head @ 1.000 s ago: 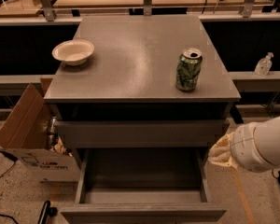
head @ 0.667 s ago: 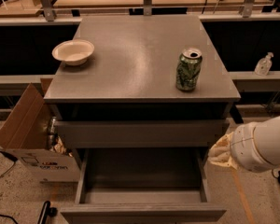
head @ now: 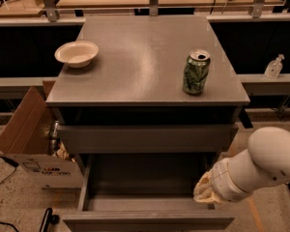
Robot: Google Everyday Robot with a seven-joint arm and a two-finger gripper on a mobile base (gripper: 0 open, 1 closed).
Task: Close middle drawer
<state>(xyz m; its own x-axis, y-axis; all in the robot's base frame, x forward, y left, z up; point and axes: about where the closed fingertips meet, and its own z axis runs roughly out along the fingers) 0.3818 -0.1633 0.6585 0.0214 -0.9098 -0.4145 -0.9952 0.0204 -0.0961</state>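
The middle drawer (head: 147,221) of the grey cabinet (head: 145,57) is pulled far out toward me, and its shallow grey interior is bare. The drawer above it (head: 145,138) stands out a little from the cabinet. My gripper (head: 206,189) is at the end of the white arm coming in from the right. It sits over the open drawer's right side wall, near the front right corner. Its tip is a pale bundled shape.
A white bowl (head: 77,53) and a green can (head: 196,72) stand on the cabinet top. An open cardboard box (head: 24,134) stands on the floor to the left. A small clear bottle (head: 274,65) is on a ledge at the right.
The arm and gripper have moved down and a little left, toward the front right corner of the open drawer. The drawers have not visibly moved.
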